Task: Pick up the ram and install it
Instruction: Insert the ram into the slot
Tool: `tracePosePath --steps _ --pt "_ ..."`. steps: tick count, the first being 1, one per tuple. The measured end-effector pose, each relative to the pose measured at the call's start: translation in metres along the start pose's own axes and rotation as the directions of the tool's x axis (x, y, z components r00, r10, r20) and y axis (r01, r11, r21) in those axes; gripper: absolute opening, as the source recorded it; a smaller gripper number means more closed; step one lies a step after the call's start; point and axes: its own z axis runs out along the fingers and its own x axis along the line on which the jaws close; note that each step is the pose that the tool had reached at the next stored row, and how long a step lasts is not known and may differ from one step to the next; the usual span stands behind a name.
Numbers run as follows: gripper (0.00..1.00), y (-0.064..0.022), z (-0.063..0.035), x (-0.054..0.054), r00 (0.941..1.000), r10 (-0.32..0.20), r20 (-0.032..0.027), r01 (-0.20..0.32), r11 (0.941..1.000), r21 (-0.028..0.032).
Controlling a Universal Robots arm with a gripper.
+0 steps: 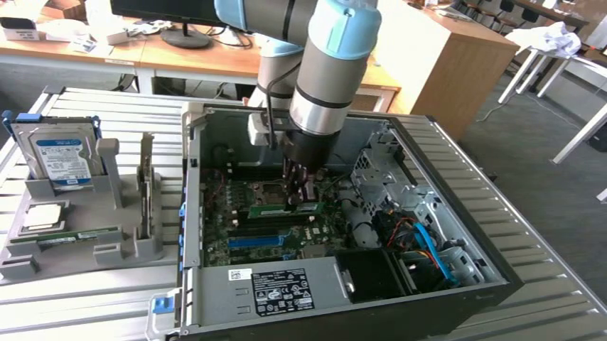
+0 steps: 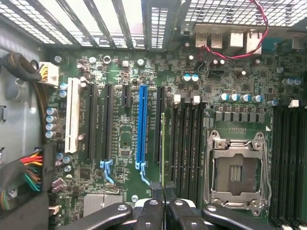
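Install step in hand. Gripper [image 1: 301, 190] clamped narrow on ram [image 1: 284, 209], stick edge-on [image 2: 162, 143] over motherboard [image 2: 124, 143], beside black slots [image 2: 184, 139]. I judge next move needs square alignment with slot, then even downward press.

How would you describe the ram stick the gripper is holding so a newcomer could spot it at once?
Start at the open computer case on the metal table, then find the green motherboard inside it. Under the arm, the gripper is shut on the ram, a thin green stick held just above the board. A second green stick lies outside the case, in the grey holder.
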Motion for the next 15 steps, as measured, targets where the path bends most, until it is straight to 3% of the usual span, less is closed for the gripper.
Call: tracePosePath --steps 15 --pt "0.12 0.0051 0.0076 -0.011 0.9995 0.033 0.0005 -0.033 0.9995 0.0002"
